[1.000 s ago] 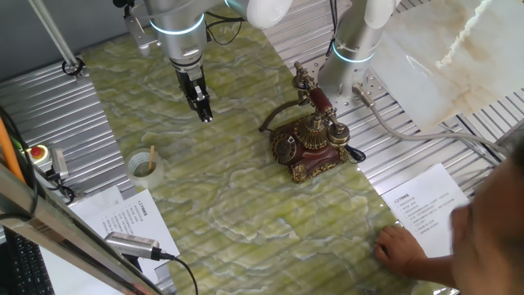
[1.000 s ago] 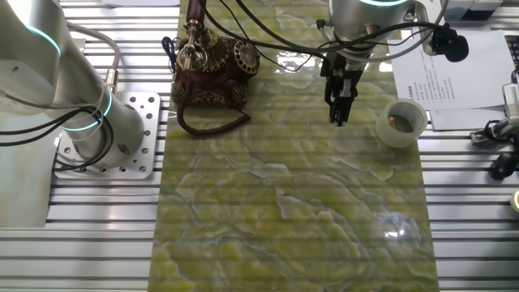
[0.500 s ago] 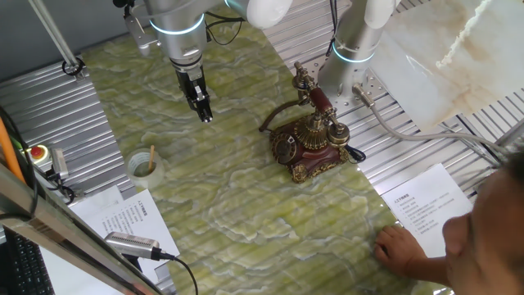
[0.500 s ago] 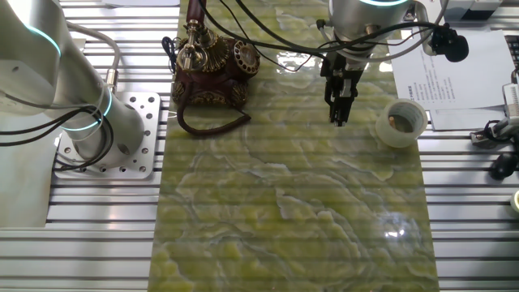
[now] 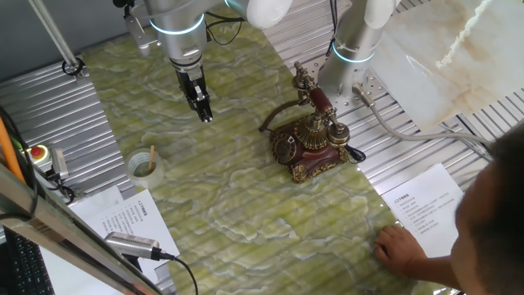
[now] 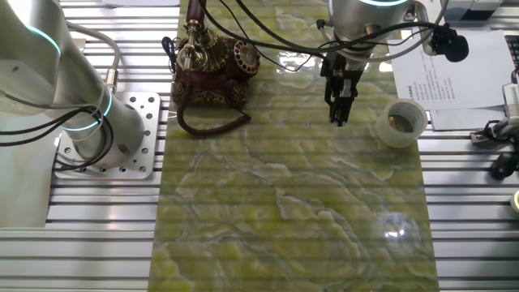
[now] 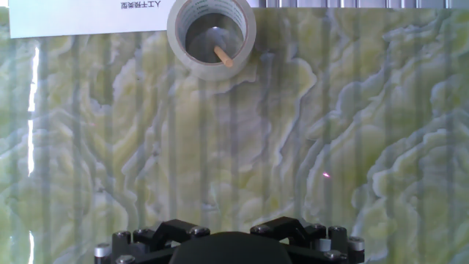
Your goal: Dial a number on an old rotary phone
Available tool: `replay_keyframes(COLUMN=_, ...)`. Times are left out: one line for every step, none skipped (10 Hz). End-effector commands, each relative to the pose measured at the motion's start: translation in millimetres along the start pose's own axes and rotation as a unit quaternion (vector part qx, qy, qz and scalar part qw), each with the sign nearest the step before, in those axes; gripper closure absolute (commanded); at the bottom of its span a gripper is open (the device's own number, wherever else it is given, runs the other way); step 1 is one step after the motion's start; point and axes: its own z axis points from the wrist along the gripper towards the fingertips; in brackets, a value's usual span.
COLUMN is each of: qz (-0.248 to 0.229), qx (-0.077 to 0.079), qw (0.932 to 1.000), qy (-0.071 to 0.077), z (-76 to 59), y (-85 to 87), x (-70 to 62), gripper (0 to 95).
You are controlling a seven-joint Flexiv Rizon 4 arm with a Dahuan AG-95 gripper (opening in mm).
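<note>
The old rotary phone (image 5: 311, 146) stands on the green marbled mat, dark red-brown with gold trim. Its round dial (image 5: 285, 147) faces the mat's middle and its handset (image 5: 321, 103) rests in the cradle. In the other fixed view the phone (image 6: 212, 69) is at the upper left with the dial (image 6: 245, 57) on its right side. My gripper (image 5: 205, 116) hangs over the mat well to the left of the phone, pointing down, fingers together and holding nothing. In the other fixed view the gripper (image 6: 337, 118) is between phone and tape roll. The hand view shows mat, the tape roll and a printed sheet, no phone.
A tape roll (image 5: 146, 167) with a wooden stick (image 7: 223, 56) inside sits near the mat's edge, next to a printed sheet (image 5: 123, 217). A second arm's base (image 5: 352, 57) stands behind the phone. A person's hand (image 5: 401, 246) rests by another sheet (image 5: 426, 205).
The arm, gripper and phone have not moved. Only the person at the lower right edge has shifted slightly.
</note>
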Motion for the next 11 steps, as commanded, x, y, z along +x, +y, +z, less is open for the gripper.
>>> replay_keyframes(qz=-0.017, qx=-0.03, qw=0.9992, qy=-0.019, z=-0.1, y=0.0, x=0.1, gripper=95.0)
replay_keyframes(qz=-0.017, qx=-0.03, qw=0.9992, qy=-0.019, z=-0.2, y=0.0, x=0.1, gripper=95.0)
replay_keyframes(qz=-0.018, qx=-0.03, qw=0.9992, qy=-0.019, z=-0.2, y=0.0, x=0.1, gripper=95.0)
replay_keyframes(qz=-0.018, qx=-0.03, qw=0.9992, qy=-0.019, z=-0.2, y=0.0, x=0.1, gripper=95.0)
replay_keyframes(qz=-0.018, qx=-0.03, qw=0.9992, qy=-0.019, z=-0.2, y=0.0, x=0.1, gripper=95.0)
replay_keyframes(qz=-0.017, qx=-0.029, qw=0.9993, qy=-0.018, z=-0.2, y=0.0, x=0.1, gripper=95.0)
replay_keyframes(qz=-0.017, qx=-0.026, qw=0.9994, qy=-0.014, z=-0.1, y=0.0, x=0.1, gripper=95.0)
replay_keyframes(qz=-0.016, qx=-0.026, qw=0.9994, qy=-0.013, z=0.2, y=-0.1, x=0.0, gripper=95.0)
replay_keyframes(qz=-0.016, qx=-0.026, qw=0.9995, qy=-0.014, z=0.5, y=-0.2, x=-0.3, gripper=95.0)
replay_keyframes(qz=-0.015, qx=-0.026, qw=0.9995, qy=-0.013, z=0.3, y=-0.2, x=-1.1, gripper=95.0)
replay_keyframes(qz=-0.015, qx=-0.025, qw=0.9995, qy=-0.012, z=0.3, y=-0.2, x=-2.0, gripper=95.0)
